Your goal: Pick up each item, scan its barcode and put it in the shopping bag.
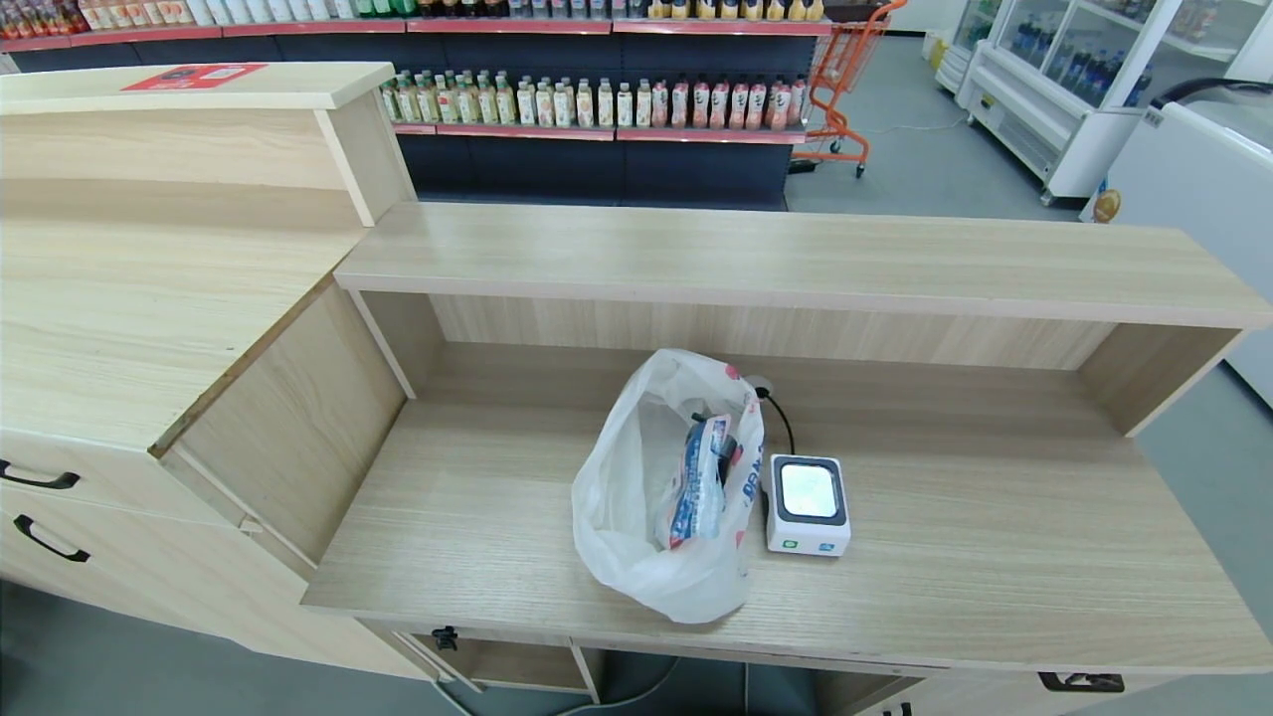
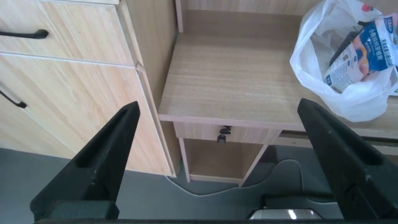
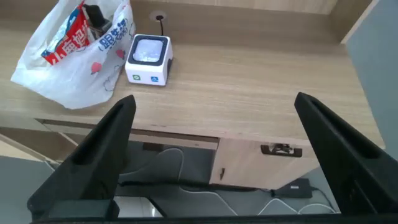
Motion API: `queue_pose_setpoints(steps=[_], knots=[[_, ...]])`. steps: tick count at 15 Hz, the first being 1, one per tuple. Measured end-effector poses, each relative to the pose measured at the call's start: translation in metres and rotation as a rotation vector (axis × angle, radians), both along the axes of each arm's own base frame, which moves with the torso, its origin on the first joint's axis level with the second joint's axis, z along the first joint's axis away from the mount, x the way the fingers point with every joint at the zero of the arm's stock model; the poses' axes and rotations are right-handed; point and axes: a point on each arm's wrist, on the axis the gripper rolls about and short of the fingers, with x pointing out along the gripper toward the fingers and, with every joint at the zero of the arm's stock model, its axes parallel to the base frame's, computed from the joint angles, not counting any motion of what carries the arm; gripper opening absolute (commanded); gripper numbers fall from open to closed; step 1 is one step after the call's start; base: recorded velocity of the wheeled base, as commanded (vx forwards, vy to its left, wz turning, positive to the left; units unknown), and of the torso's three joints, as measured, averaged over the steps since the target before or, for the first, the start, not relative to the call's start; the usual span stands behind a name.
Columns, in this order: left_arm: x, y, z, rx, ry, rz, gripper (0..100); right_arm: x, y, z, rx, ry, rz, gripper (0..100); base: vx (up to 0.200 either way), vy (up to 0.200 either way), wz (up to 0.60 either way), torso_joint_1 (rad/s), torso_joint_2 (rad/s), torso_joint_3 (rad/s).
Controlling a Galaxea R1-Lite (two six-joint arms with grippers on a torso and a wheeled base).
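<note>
Sitting well apart from the shopping bag (image 1: 622, 517), left fingers (image 2: 99, 168) and right fingers (image 3: 93, 162) spread empty.

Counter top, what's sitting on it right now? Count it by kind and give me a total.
bag: 1
scanner: 1
packet showing inside the bag: 1, though more may be hidden
Total: 3 on the counter

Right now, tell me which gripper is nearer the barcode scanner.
Right. The right gripper hangs off the counter's front edge near the barcode scanner; the left gripper is in front of its left part, past the shopping bag.
</note>
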Motion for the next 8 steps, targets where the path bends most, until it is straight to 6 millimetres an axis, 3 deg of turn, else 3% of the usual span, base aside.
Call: queue_pose_setpoints(steps=[8], knots=[[0.0000, 0.0000, 0.0000, 0.001, 0.000, 0.000, 100, 0.0000, 0.0000, -0.0002, 0.013, 0.002, -0.002, 100, 0.000, 0.000, 0.00, 0.000, 0.00, 0.000]])
